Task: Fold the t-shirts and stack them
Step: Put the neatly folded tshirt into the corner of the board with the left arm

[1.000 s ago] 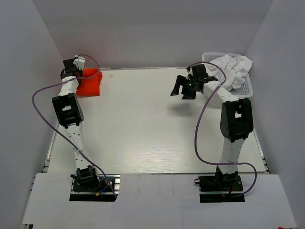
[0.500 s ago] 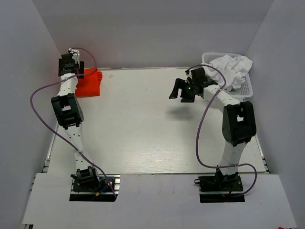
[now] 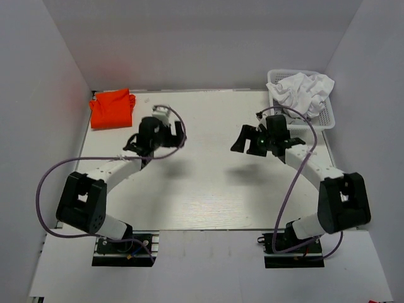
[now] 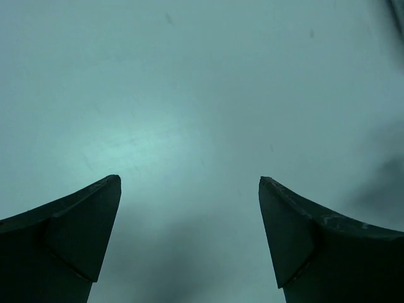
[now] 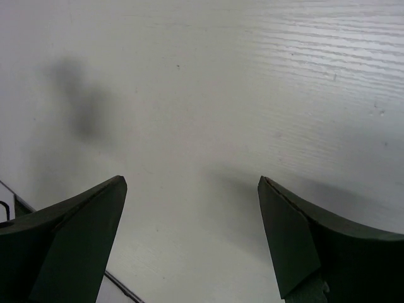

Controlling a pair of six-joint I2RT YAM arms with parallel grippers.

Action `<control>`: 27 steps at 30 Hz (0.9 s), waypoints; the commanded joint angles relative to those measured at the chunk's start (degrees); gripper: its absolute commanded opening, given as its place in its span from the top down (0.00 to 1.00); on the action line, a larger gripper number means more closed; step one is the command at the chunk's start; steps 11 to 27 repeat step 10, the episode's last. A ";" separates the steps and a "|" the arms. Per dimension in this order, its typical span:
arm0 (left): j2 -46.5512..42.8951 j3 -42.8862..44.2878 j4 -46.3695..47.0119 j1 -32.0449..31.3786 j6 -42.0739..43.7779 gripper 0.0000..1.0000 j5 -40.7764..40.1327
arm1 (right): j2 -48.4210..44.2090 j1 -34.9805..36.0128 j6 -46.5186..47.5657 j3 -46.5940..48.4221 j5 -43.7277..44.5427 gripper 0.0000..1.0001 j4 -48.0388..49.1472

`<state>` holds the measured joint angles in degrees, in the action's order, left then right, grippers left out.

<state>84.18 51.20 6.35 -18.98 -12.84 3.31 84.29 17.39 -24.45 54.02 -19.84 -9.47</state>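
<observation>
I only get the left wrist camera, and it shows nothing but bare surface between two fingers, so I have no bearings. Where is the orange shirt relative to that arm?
Observer: The orange-red t-shirt lies as a folded bundle at the far left corner of the table. It is well clear of the left end effector, which hangs over the table's middle-left.
Operator: Is the right arm carrying anything?
Observer: No. The right end effector is open and empty above bare tabletop.
Operator: And the white shirts?
Observer: The white t-shirts sit crumpled in the white basket at the far right corner, not yet folded.
</observation>
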 commanded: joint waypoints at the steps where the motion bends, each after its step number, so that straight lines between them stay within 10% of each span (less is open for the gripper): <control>1: -4.63 -5.93 -2.89 -3.85 -7.46 0.00 -0.93 | -8.07 -0.07 0.02 -5.56 3.92 0.10 4.88; 10: -21.16 -13.23 -8.36 -7.65 -8.08 0.00 -9.63 | -19.69 0.10 -1.22 -19.03 2.09 0.10 17.20; 27: -21.16 -13.23 -8.36 -7.65 -8.08 0.00 -9.63 | -19.69 0.10 -1.22 -19.03 2.09 0.10 17.20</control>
